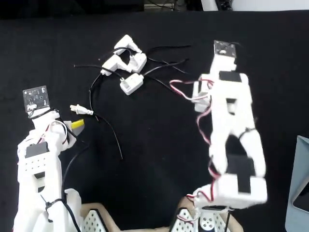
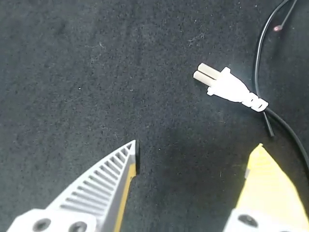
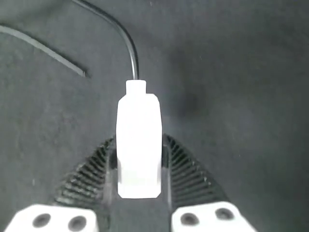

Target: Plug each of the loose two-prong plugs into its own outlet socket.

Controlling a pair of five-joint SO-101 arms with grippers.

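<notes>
The left gripper (image 2: 198, 147) gapes wide above the counter (image 2: 72, 72), a white two-prong plug (image 2: 227, 88) lying just ahead. The right gripper (image 3: 139, 141) clamps a white outlet socket (image 3: 138, 116).

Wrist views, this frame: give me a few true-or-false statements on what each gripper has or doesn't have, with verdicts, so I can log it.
1. The left gripper is open with nothing between its fingers. True.
2. The two-prong plug is clamped in the left gripper. False: it lies on the black table beyond the fingertips, apart from them.
3. The right gripper is shut on a white corded connector. True.
4. The cable leaving the two-prong plug is red. False: it is black.
5. The held connector's cable points back into the right gripper. False: it leaves the end that faces away from the gripper.
</notes>
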